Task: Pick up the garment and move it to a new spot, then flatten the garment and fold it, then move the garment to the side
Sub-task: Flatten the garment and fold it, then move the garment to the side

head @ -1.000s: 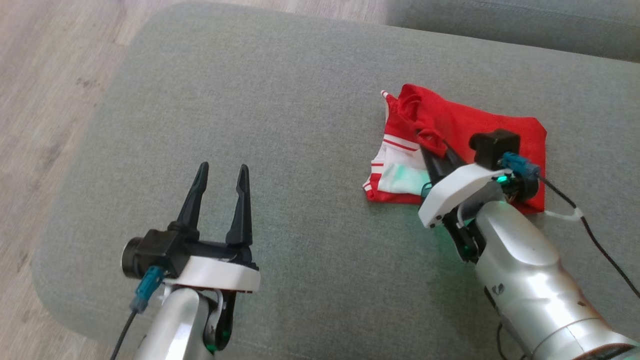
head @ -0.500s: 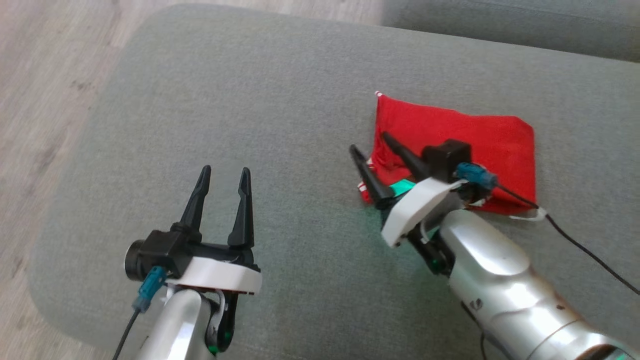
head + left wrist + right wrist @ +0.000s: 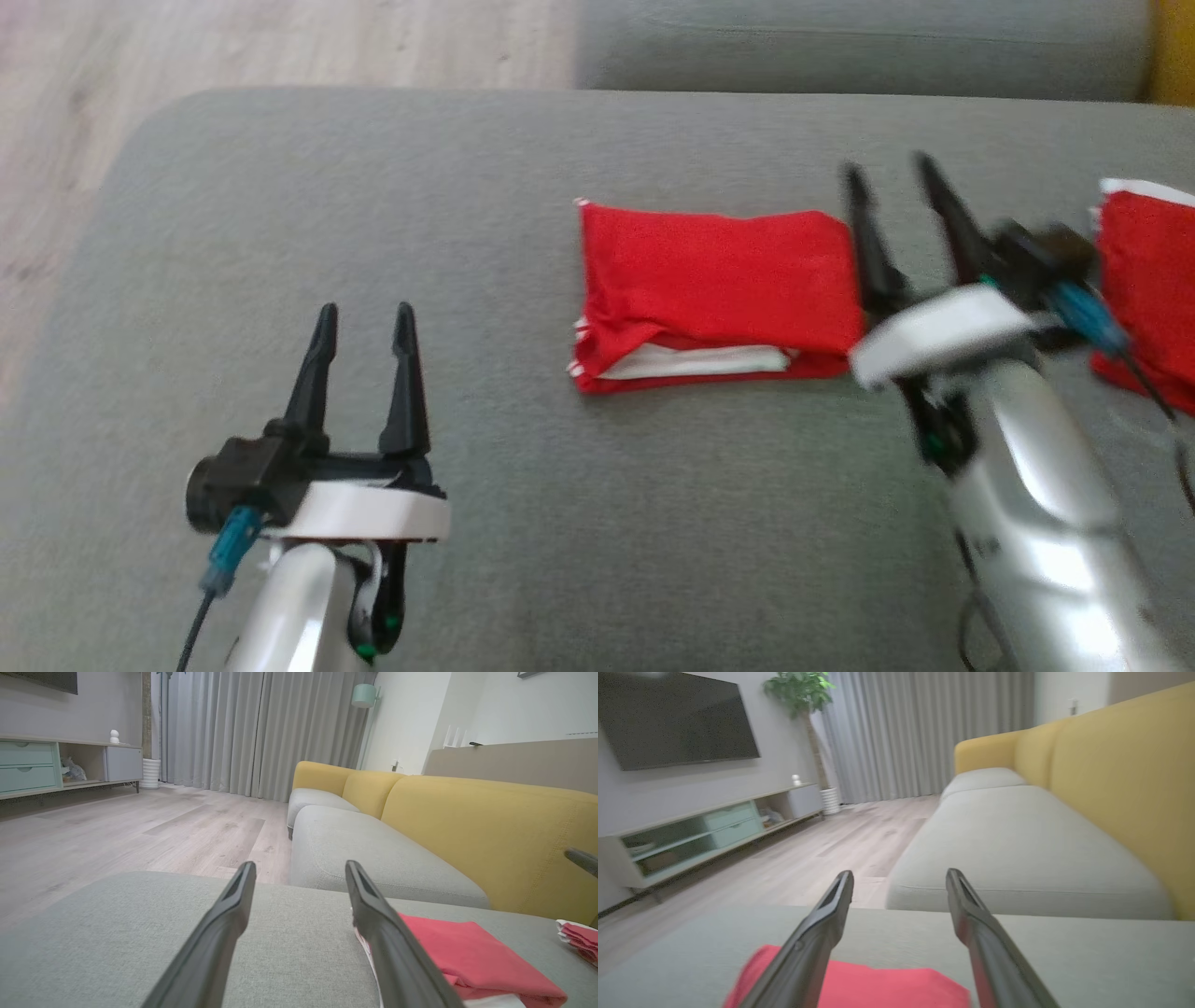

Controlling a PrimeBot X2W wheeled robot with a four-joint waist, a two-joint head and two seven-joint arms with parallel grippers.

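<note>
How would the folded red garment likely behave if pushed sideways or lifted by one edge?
The folded red garment looks like thin, soft cloth with loose layers, white showing at its near edge, so lifted by one edge it would probably droop and unfold. Pushed across the woven grey cushion, it may bunch rather than slide. It seems light.

Grey cushion [image 3: 373, 187], folded red garment [image 3: 719, 271] lying flat, second red cloth [image 3: 1150, 266]
</note>
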